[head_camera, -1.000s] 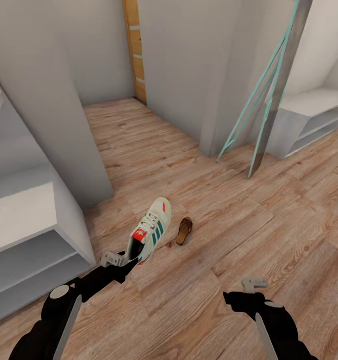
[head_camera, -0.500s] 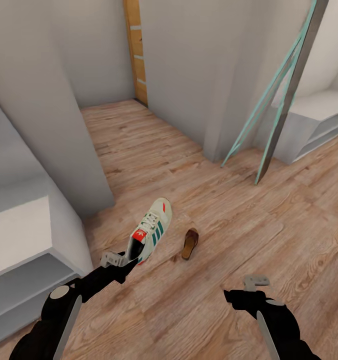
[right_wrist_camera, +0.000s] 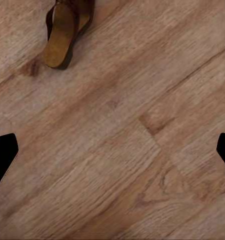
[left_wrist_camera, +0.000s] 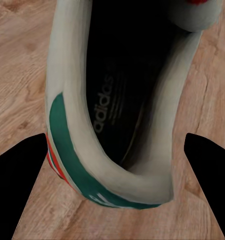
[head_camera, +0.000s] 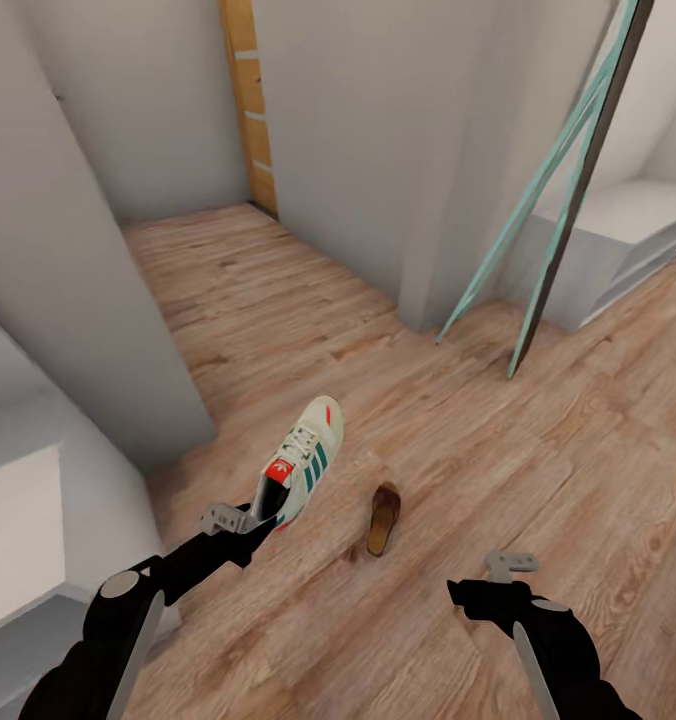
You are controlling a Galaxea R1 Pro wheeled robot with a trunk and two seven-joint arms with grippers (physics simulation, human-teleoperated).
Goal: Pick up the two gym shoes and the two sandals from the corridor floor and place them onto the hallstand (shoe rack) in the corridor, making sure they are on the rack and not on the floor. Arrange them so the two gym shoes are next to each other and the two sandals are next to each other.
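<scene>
One cream-white gym shoe (head_camera: 306, 460) with green stripes and a red tongue mark hangs above the corridor floor (head_camera: 498, 440), heel toward me. My left gripper (head_camera: 250, 521) is shut on its heel rim. The left wrist view looks into the shoe's dark opening (left_wrist_camera: 112, 100), with the heel between the gripper (left_wrist_camera: 112, 175) fingers. One brown sandal (head_camera: 383, 518) with a tan footbed lies on the planks just right of the shoe, and also appears as the sandal (right_wrist_camera: 62, 30) in the right wrist view. My right gripper (head_camera: 509, 566) hovers open over bare floor, with nothing in the right gripper (right_wrist_camera: 112, 155). The pale hallstand (head_camera: 23, 500) sits at the left edge.
A grey wall block (head_camera: 68, 280) stands behind the hallstand. A wall corner (head_camera: 428, 200) and a slanted teal-edged glass panel (head_camera: 568, 180) stand ahead on the right, with another white shelf unit (head_camera: 628, 240) behind them. The corridor runs back to a wooden door strip (head_camera: 243, 100).
The camera has moved: the hallstand slid further out at the left and the sandal drifted lower in view. The gym shoe stays in my left gripper. Both arms hold their pose.
</scene>
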